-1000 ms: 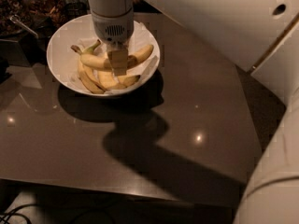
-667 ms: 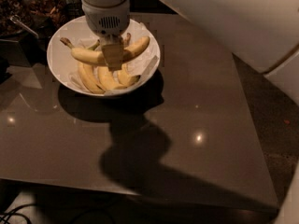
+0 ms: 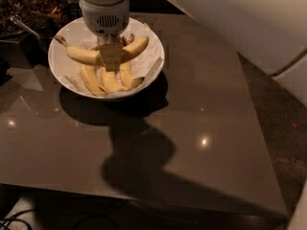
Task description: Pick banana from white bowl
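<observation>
The white bowl (image 3: 55,63) stands at the back left of the dark table, lined with crinkled white paper. My gripper (image 3: 111,57) hangs straight down over the middle of the bowl and is shut on the banana (image 3: 82,55). This long, pale yellow banana lies crosswise in my fingers, its dark stem pointing left and its blunt tip pointing right. It hangs a little above three shorter bananas (image 3: 109,81) that lie side by side in the bowl's near half. My fingers hide the banana's middle.
The brown glossy table (image 3: 201,128) ends in an edge at the front and slants off on the right. A dark tray with brownish items and a metal utensil (image 3: 21,25) sits at the far left. My white arm (image 3: 240,18) crosses the upper right.
My gripper has risen with the long banana in it. The banana has come up off the shorter bananas, which stay in the bowl.
</observation>
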`<state>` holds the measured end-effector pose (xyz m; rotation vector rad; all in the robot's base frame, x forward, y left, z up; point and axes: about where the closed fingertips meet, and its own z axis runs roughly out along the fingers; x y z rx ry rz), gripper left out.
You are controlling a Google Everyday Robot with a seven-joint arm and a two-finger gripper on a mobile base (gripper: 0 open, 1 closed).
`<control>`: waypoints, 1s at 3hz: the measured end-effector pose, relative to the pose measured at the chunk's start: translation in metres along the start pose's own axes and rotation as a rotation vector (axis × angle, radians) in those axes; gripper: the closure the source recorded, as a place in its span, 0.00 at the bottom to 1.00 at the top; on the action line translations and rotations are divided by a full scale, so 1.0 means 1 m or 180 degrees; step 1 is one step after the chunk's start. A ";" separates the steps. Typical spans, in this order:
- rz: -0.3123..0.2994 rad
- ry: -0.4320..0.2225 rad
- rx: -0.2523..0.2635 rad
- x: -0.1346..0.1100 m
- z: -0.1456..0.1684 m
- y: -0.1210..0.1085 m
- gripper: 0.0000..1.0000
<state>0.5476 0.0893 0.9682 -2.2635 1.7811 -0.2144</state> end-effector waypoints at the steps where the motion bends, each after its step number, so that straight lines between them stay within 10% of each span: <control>1: -0.0048 -0.0111 0.0033 -0.017 -0.016 0.006 1.00; 3: -0.0197 -0.0239 0.0119 -0.042 -0.040 0.009 1.00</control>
